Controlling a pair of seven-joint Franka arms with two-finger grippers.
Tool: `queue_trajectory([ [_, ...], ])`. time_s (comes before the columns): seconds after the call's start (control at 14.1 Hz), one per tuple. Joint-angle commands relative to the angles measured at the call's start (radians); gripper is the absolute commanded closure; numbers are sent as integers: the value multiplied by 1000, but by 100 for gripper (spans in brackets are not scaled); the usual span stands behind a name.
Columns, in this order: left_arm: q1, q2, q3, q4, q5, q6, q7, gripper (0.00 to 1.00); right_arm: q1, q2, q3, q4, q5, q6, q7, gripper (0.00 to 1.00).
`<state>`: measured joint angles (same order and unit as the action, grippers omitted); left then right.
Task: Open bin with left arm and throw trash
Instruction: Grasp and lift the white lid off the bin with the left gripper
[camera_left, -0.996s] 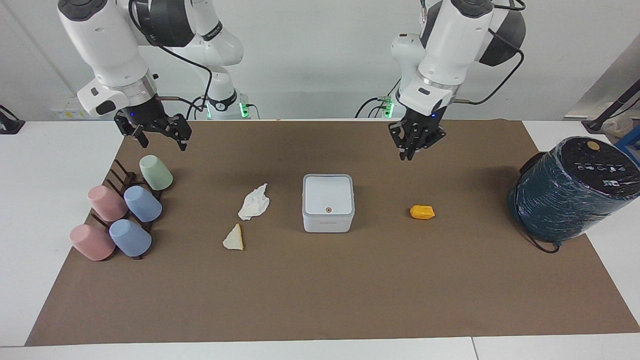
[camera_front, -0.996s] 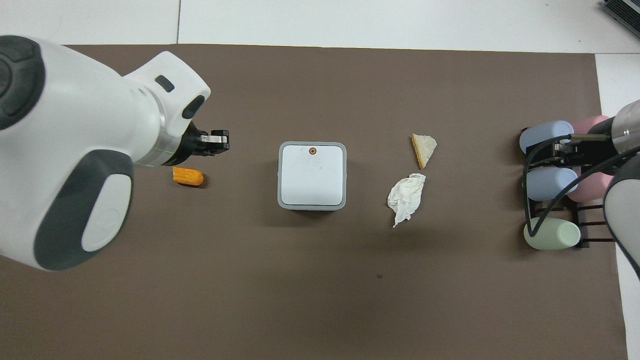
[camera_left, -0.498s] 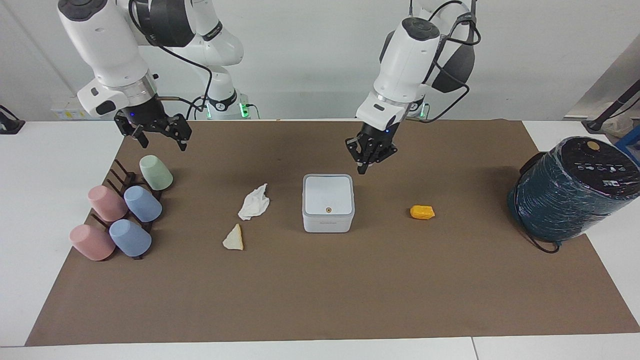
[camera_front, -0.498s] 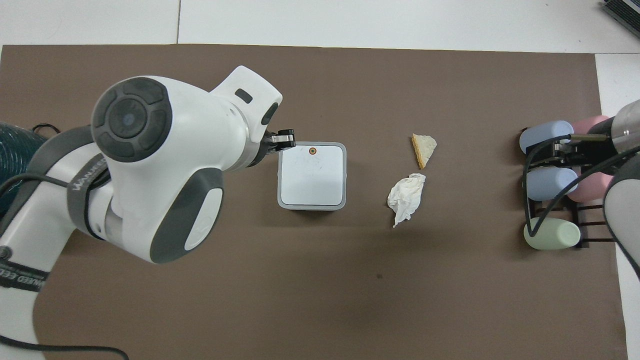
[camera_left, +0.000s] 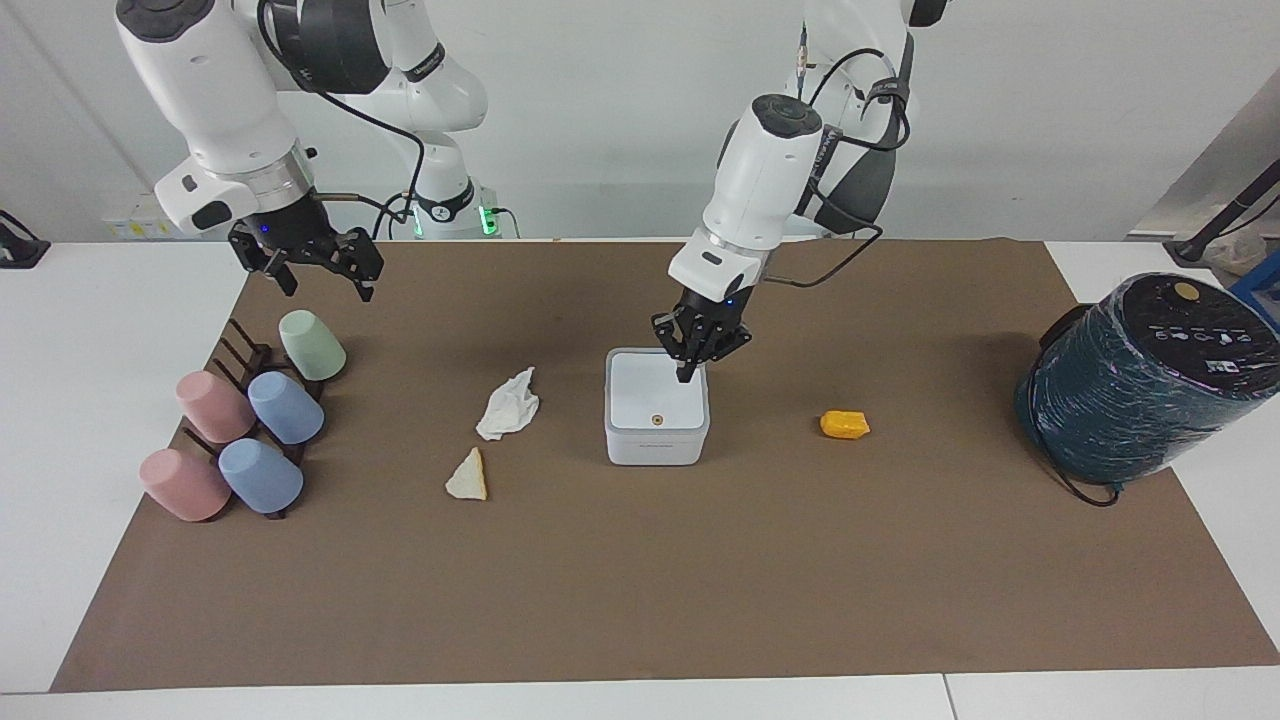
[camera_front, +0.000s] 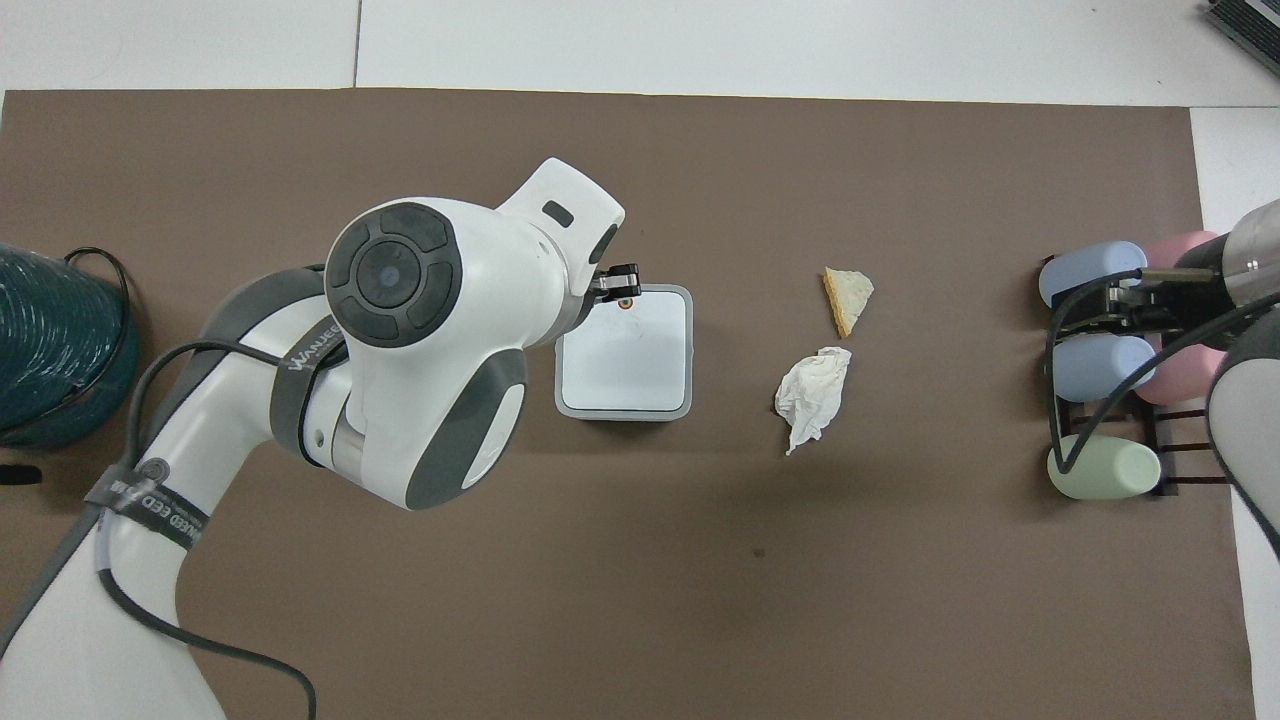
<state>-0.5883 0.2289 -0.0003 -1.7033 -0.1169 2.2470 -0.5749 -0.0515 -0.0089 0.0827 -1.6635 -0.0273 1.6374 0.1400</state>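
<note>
The white square bin (camera_left: 656, 405) stands mid-mat with its lid shut, brown dot on top; it also shows in the overhead view (camera_front: 625, 350). My left gripper (camera_left: 687, 374) is shut and empty, pointing down over the lid at the side toward the left arm's end (camera_front: 622, 277); it is still well above it. The crumpled white tissue (camera_left: 510, 403) (camera_front: 812, 395) and the cream wedge scrap (camera_left: 468, 476) (camera_front: 848, 296) lie toward the right arm's end of the bin. The orange-yellow lump (camera_left: 844, 424) lies toward the left arm's end; the left arm hides it in the overhead view. My right gripper (camera_left: 318, 274) waits open above the cups.
A dark rack with several pastel cups (camera_left: 250, 420) (camera_front: 1105, 360) stands at the right arm's end of the brown mat. A big dark teal plastic-wrapped cylinder (camera_left: 1150, 375) (camera_front: 50, 350) with a black cable stands at the left arm's end.
My left arm has swung from above the mat near the orange lump over to the bin and lowered partway toward its lid. The right arm, bin and trash have not moved.
</note>
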Motion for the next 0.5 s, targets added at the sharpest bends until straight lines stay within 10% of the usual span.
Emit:
queue_trajectory([
  [0.0, -28, 16, 16, -50, -14, 66, -11, 100, -11, -5, 8, -4, -5, -10, -17, 0],
  [0.43, -65, 95, 17, -70, -14, 178, -69, 100, -34, -3, 3, -2, -5, -5, -14, 0],
])
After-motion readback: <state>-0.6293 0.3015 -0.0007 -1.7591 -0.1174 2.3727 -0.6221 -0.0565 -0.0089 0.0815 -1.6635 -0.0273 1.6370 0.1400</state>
